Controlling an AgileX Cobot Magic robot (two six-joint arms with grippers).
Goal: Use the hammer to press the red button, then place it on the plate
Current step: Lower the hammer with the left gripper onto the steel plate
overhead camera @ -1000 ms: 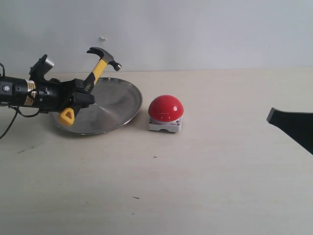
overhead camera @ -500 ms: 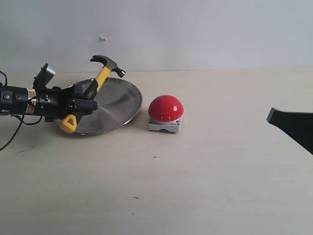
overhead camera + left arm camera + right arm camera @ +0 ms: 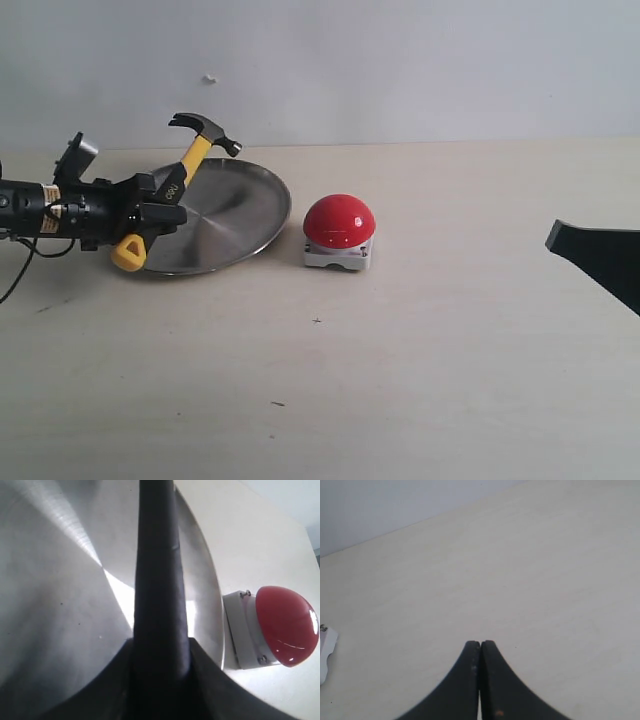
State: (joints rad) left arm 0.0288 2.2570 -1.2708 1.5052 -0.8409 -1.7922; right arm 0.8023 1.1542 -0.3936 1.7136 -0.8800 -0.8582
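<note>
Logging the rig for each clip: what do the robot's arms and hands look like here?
The left arm is a black cylinder with a yellow-and-white label, a grey-topped camera block and a loose black cable. The left hand is black. The right hand is black too, tapering to a thin tip.

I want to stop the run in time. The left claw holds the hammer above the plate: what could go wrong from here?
The yellow-and-black hammer with dark steel head hangs tilted in the left claw, its yellow end at the rim of the round steel plate; if released, it may land partly outside.
The glossy red dome button stands close beside the plate; a sliding hammer could bump it.
</note>
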